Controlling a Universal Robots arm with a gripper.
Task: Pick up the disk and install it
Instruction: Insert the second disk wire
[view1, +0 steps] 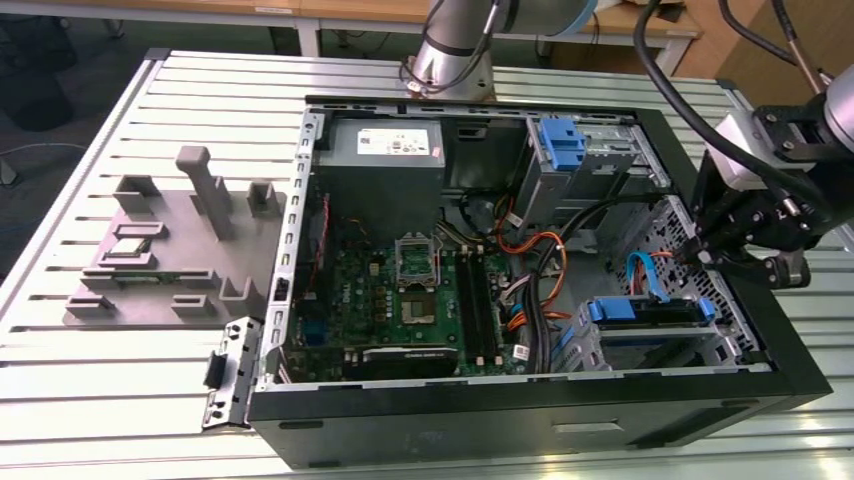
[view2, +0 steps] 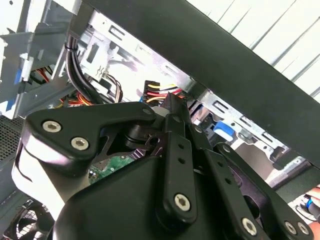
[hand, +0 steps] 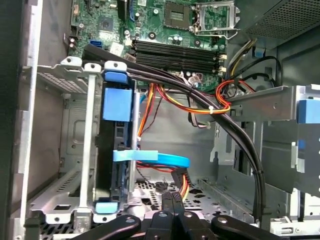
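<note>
The disk (view1: 647, 311) sits edge-on in the lower metal drive cage (view1: 707, 345) at the exterior view's right, inside the open computer case. It shows as a blue strip with the dark drive body under it. In the first wrist view the disk (hand: 118, 102) stands in the cage slot, its blue carrier facing the camera. My gripper (view1: 701, 255) hovers just above that cage, near the case's right wall, apart from the disk. Its fingers (hand: 167, 200) are shut together with nothing between them. In the second wrist view the gripper's black linkage (view2: 172, 150) hides most of the cage.
A flat blue data cable (hand: 152, 159) and black and orange wire bundles (hand: 220, 102) cross the space beside the cage. An upright blue bracket (view1: 566, 145) is fixed to the upper cage. The motherboard (view1: 400, 300) and power supply (view1: 380, 150) fill the case's left. A grey fixture (view1: 174, 240) lies on the slatted table.
</note>
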